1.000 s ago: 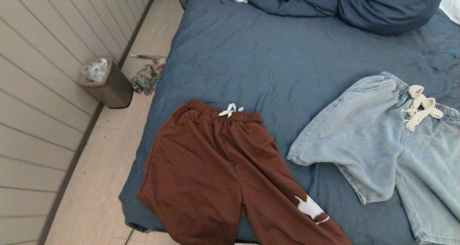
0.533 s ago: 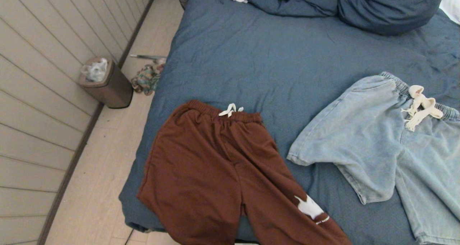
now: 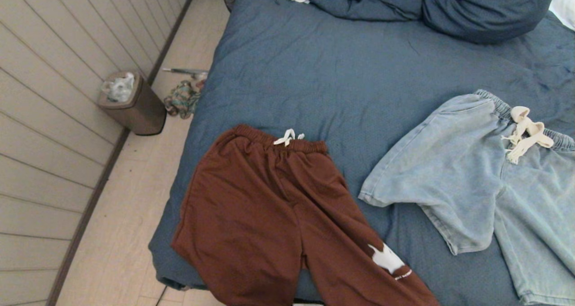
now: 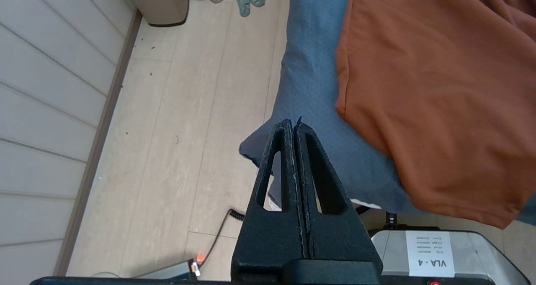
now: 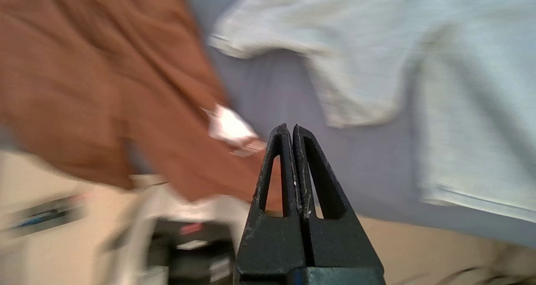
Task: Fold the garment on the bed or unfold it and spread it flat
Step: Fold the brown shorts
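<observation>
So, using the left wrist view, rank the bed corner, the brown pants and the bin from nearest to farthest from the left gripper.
From the shut left gripper:
1. Bed, its corner just past the tips.
2. Brown pants, on the bed off to one side.
3. Bin, far off on the floor by the wall.

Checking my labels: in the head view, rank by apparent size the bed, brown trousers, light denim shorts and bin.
1. bed
2. brown trousers and light denim shorts: look alike, both cut off by the frame
3. bin, though it stands farther off
</observation>
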